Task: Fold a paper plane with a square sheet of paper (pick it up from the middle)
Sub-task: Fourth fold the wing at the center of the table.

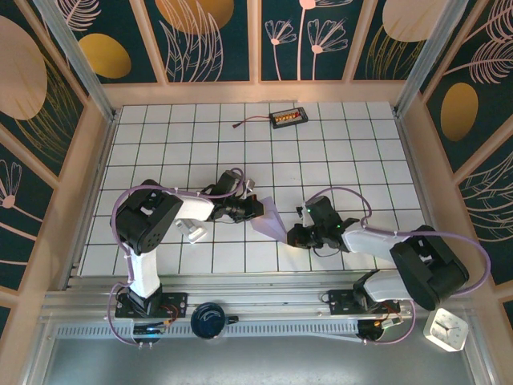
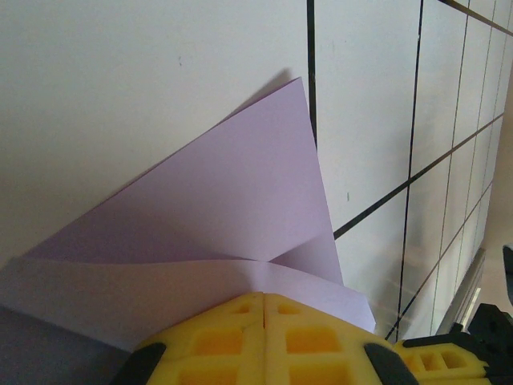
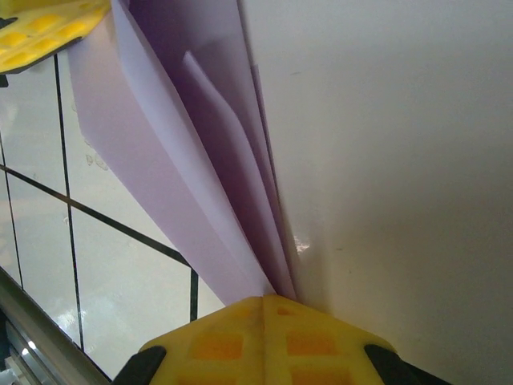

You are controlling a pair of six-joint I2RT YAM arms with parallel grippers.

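Observation:
The square sheet of paper [image 1: 271, 218], pale lavender, is folded into a pointed, layered paper plane shape and hangs between both grippers just above the tiled table. My left gripper [image 1: 255, 208] is shut on its upper-left edge. In the left wrist view the yellow fingertips [image 2: 240, 321] meet on the paper [image 2: 216, 208], where a long strip lies over a triangular flap. My right gripper [image 1: 293, 234] is shut on the lower-right end. In the right wrist view several folded layers of paper [image 3: 160, 144] run down into the closed jaws of that gripper [image 3: 276, 301].
A small black box [image 1: 288, 118] with orange parts and a dark cable lies at the back of the white tiled table [image 1: 361, 160]. A small silvery-white block [image 1: 196, 233] sits by the left arm. Wooden walls enclose the table on three sides.

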